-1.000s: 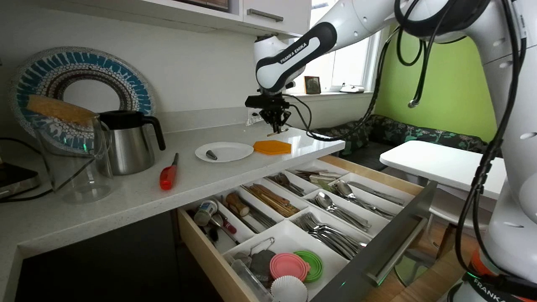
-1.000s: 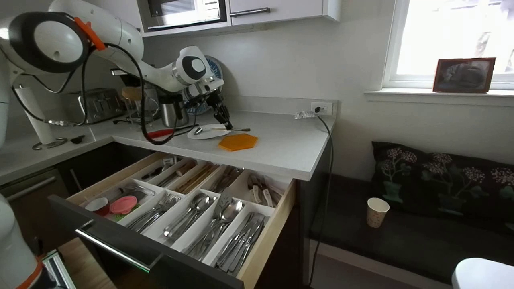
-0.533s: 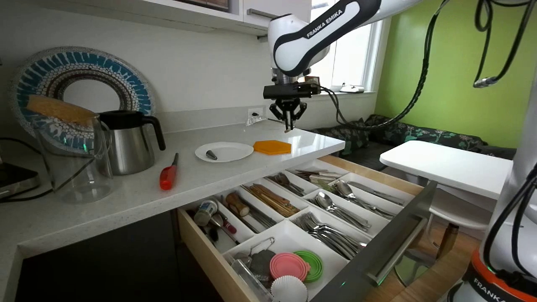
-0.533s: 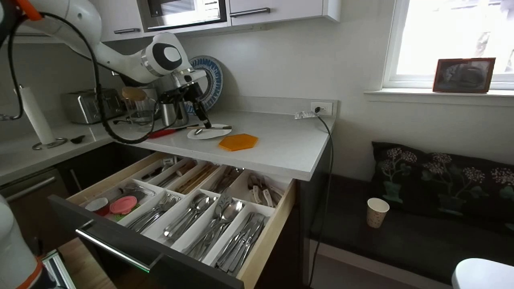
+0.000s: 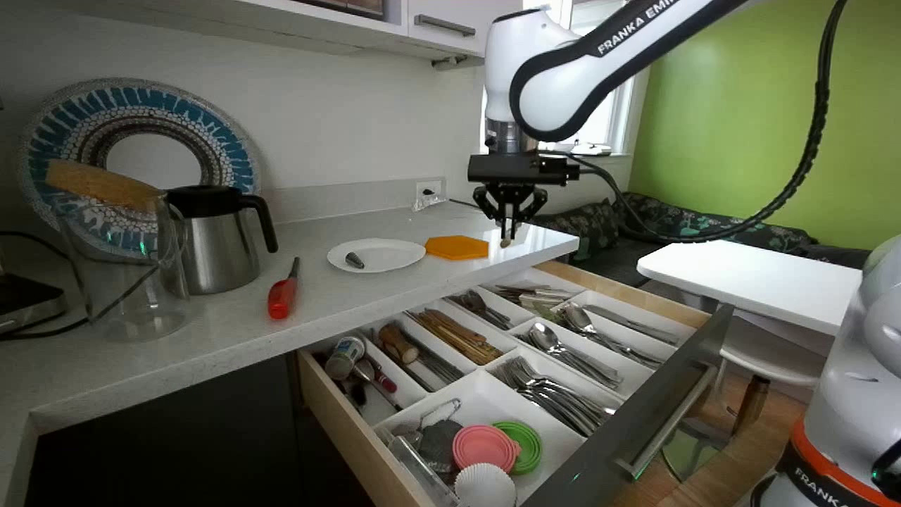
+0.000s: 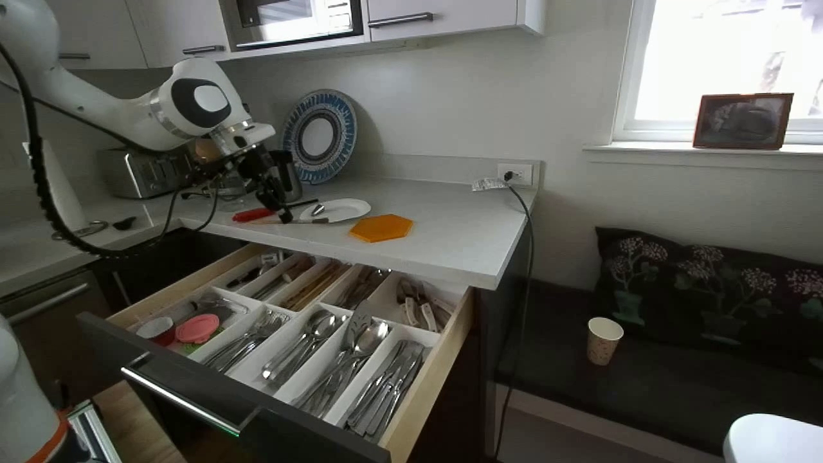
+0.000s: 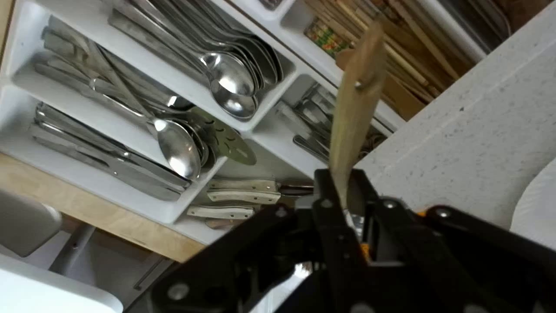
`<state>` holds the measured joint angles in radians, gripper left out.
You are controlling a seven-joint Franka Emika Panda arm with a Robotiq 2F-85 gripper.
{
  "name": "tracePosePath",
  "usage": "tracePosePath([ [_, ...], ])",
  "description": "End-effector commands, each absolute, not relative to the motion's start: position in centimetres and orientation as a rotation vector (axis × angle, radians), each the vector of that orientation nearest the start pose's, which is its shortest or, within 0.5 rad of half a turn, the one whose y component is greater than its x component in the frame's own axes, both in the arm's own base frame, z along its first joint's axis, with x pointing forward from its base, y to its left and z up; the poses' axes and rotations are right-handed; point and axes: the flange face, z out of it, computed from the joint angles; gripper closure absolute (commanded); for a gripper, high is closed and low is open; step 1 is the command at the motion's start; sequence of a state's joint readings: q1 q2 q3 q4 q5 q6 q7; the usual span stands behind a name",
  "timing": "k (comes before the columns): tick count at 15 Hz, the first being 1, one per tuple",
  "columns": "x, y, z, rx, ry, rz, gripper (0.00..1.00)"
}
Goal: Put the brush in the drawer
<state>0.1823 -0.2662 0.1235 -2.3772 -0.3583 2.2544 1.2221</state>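
My gripper is shut on the brush and holds it in the air, seen in both exterior views [image 5: 507,236] [image 6: 286,217]. In the wrist view my gripper [image 7: 341,177] pinches the brush near the narrow end of its wooden handle [image 7: 358,95]. The brush also shows in an exterior view [image 6: 315,220], held roughly level; its bristles are hidden in the wrist view. The open drawer shows in both exterior views [image 5: 612,451] [image 6: 193,379], with white compartments of cutlery. In the wrist view the drawer [image 7: 100,208] lies below the gripper, beside the counter edge.
The counter [image 5: 394,303] overhangs the drawer's back. On it are a white plate [image 5: 391,257] with a metal tip, an orange hexagon [image 5: 457,247], a red lighter [image 5: 281,296], a steel jug [image 5: 218,246] and a glass pitcher [image 5: 134,282]. A white table [image 5: 746,274] stands beyond.
My gripper has carried the brush from above the counter near the plate out toward the drawer, nearer the robot's base. The drawer and counter items have not moved.
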Motion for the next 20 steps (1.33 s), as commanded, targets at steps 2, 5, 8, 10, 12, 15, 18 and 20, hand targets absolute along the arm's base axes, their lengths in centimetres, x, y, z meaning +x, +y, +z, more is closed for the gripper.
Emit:
tracePosePath([
  [2,35.9,14.8,39.8,-2.954,1.21,-0.591,0.97],
  [5,30.9,16.7,36.4,-2.902,1.342,-0.602,0.97],
  [8,31.4,18.2,36.1,-2.919,1.359,-0.584,0.86],
  [10,30.6,20.2,36.2,-2.885,1.392,-0.616,0.86],
  [12,30.6,20.5,36.4,-2.874,1.401,-0.617,0.86],
  [15,30.8,20.3,36.3,-2.871,1.41,-0.614,0.86],
  [18,30.1,22.0,35.2,-2.906,1.382,-0.603,0.97],
  [20,29.2,23.1,34.0,-2.943,1.363,-0.579,0.97],
])
